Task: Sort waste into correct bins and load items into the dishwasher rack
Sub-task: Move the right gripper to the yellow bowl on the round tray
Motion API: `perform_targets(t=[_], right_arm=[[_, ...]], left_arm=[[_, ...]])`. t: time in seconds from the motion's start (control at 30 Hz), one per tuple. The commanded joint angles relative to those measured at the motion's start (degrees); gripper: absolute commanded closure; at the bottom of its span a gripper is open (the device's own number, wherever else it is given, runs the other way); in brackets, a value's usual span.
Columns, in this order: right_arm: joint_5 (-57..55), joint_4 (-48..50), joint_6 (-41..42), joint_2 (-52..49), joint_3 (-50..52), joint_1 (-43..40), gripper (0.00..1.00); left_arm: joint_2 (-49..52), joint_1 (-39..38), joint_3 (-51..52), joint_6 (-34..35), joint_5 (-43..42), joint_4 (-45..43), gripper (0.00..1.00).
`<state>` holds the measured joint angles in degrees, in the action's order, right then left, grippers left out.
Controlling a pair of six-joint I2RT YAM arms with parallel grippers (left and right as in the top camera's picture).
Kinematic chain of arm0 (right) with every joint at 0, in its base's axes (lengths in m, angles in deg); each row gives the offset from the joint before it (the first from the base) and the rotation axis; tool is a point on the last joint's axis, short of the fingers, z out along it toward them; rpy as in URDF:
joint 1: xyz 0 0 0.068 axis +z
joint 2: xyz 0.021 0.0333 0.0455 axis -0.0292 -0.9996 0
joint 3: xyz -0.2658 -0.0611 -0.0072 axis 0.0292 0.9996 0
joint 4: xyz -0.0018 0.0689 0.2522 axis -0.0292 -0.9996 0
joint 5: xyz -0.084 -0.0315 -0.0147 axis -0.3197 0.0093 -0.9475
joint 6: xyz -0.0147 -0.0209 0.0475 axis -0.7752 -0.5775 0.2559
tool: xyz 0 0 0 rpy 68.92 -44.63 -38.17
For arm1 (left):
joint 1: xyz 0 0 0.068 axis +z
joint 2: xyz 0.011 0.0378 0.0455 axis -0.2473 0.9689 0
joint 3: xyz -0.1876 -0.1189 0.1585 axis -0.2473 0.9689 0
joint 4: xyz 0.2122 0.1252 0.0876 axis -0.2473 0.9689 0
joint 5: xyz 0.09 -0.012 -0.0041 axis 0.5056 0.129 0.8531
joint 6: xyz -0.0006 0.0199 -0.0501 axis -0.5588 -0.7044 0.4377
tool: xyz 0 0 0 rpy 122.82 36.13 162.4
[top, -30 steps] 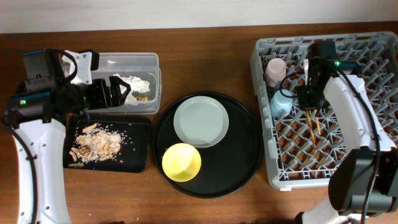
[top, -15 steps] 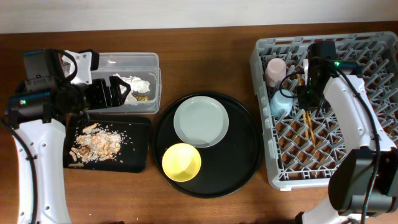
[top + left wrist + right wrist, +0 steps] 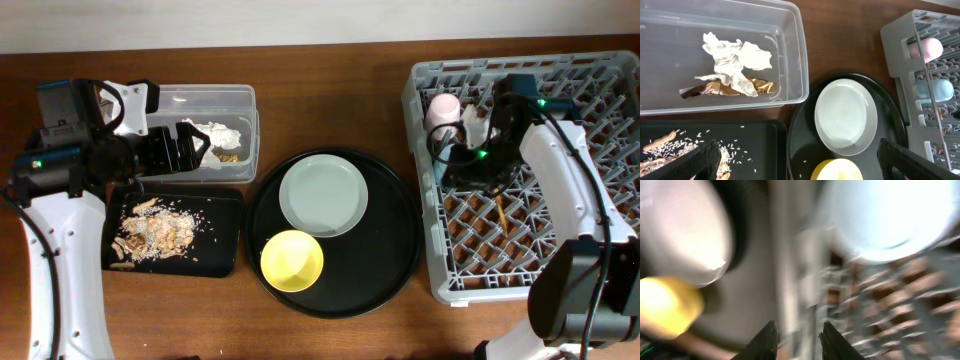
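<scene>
Rack (image 3: 580, 75): square grey plastic lattice, right of surface; holds pink cup (image 3: 441, 108), blue cup (image 3: 935, 90), wooden chopsticks (image 3: 500, 212).
Round tray (image 3: 385, 255): black; pale plate (image 3: 322, 195), yellow bowl (image 3: 292, 260).
Tub (image 3: 205, 97): clear; crumpled napkin (image 3: 735, 62), gold wrapper (image 3: 760, 86).
Flat tray (image 3: 225, 255): black; shredded scraps (image 3: 150, 230).
Left gripper (image 3: 802, 162): jaws wide, empty.
Right gripper (image 3: 797, 340): jaws narrow, blurred.

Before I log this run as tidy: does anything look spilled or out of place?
Nothing spilled: food scraps sit in the black tray, napkin and wrapper in the clear tub. Only the chopsticks lie loose, flat on the rack floor.
</scene>
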<state>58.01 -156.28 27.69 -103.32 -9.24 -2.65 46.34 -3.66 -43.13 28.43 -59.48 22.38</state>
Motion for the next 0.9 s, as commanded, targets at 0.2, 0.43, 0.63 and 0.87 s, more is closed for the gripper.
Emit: perform_targets(t=[0.2,0.43,0.63,0.87], right_arm=[[15.5,-9.5,-2.4,0.1,0.2,8.8,0.69],[15.7,-6.4,-1.9,0.1,0.2,28.4,0.69],[15.5,4.3,5.6,0.1,0.2,44.8,0.64],[1.8,17.1,14.2,0.1,0.2,58.1,0.61]], left_arm=[[-0.6,0.3,-0.9,-0.5,0.0,-0.1,0.01],[-0.6,0.3,-0.9,-0.5,0.0,-0.1,0.01],[-0.6,0.3,-0.9,-0.5,0.0,-0.1,0.01],[-0.6,0.3,-0.9,-0.5,0.0,-0.1,0.01]])
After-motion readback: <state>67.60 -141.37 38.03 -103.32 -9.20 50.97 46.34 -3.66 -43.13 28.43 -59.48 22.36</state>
